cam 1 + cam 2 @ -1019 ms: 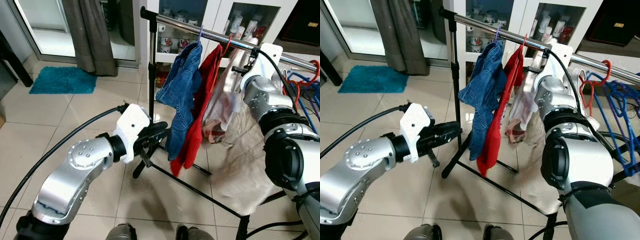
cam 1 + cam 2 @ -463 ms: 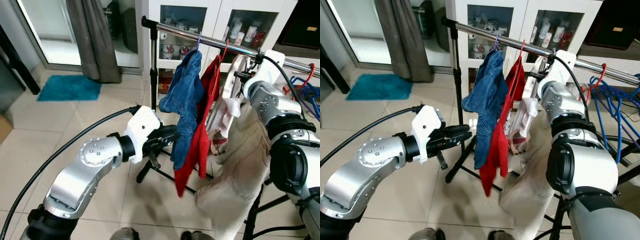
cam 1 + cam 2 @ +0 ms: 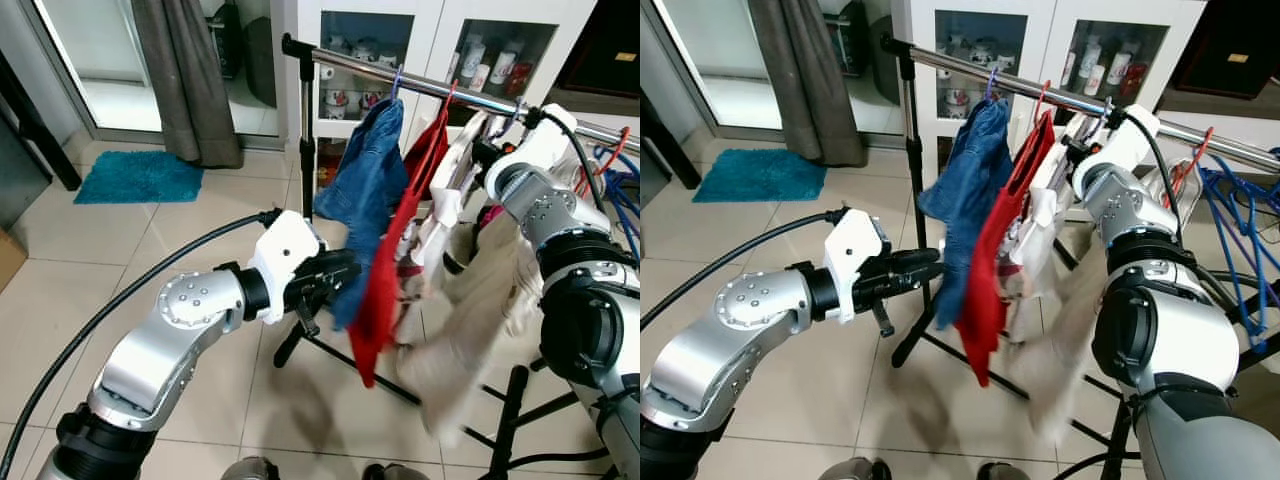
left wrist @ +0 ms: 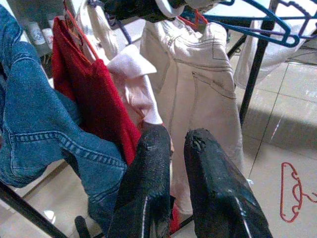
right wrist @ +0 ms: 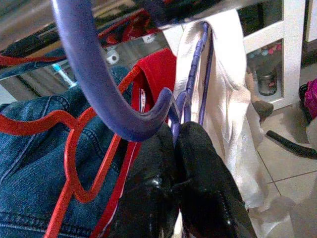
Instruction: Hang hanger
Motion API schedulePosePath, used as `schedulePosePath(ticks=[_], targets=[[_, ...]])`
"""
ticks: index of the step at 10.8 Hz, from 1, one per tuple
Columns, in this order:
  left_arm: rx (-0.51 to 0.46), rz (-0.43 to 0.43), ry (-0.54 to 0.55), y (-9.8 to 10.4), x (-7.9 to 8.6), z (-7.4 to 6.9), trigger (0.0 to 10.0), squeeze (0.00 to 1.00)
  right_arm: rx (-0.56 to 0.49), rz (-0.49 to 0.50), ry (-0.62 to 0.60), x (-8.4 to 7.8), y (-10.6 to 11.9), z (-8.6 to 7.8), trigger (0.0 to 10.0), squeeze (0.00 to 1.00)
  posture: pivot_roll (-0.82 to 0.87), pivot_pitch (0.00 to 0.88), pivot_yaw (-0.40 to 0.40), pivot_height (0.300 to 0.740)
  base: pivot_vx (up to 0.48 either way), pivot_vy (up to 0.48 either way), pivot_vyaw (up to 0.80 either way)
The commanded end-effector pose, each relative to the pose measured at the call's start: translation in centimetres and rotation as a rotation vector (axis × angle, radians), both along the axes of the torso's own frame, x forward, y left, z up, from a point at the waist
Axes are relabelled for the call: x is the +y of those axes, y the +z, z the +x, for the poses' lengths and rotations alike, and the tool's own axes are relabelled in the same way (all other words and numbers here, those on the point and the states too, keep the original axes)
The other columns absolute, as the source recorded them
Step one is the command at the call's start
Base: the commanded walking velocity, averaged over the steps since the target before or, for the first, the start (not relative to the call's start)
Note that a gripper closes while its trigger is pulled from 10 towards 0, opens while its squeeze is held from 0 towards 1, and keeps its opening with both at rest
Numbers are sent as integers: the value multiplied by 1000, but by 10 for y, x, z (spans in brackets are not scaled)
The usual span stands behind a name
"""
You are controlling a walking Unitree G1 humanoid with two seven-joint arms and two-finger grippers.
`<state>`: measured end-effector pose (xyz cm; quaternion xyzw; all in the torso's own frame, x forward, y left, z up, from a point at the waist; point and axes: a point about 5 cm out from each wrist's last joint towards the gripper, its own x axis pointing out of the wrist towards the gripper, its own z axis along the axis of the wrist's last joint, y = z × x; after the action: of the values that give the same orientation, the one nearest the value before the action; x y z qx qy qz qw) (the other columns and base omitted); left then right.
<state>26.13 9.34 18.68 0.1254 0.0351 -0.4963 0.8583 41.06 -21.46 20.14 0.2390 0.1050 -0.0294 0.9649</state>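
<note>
Right tool [image 5: 173, 148] grips purple hanger [image 5: 99, 84] under rail [image 3: 420, 82], hook not yet on | left tool [image 4: 173, 158] slightly open, idle

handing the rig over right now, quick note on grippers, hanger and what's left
Right gripper: raised at the rail, shut on the purple hanger carrying the beige trousers. The hook is up by the rail; I cannot tell if it is seated.
Left gripper: held out low beside the jeans, fingers slightly apart, holding nothing.
Done: jeans and red garment already hang on the rail.
Left: confirm the hook is over the rail, release, withdraw the right arm.
</note>
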Motion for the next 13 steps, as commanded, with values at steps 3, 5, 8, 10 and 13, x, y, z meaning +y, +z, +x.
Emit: schedulePosePath(ticks=[3, 5, 8, 10, 13], targets=[[-22, 12, 1, 2, -1, 3, 10000, 0, 185, -126, 68, 10, -43, -11, 10000, 0, 79, 73, 19, 740, 0, 0, 0], [-47, 19, 8, 3, -4, 7, 10000, 0, 155, -370, 96, 13, -39, -8, 10000, 0, 77, 62, 18, 740, 0, 0, 0], [-55, -27, 14, 7, -7, 9, 10000, 0, 123, -404, 96, 17, -36, -6, 10000, 1000, 76, 45, 24, 740, 0, 0, 0], [-68, -44, 20, 10, -8, 12, 10000, 0, 83, -423, 92, 16, -29, -5, 10000, 1000, 72, 32, 26, 740, 0, 0, 0], [-77, -62, 42, 11, -7, 13, 10000, 0, -28, -445, 108, 6, -8, -9, 10000, 1000, 62, 10, 27, 740, 0, 0, 0]])
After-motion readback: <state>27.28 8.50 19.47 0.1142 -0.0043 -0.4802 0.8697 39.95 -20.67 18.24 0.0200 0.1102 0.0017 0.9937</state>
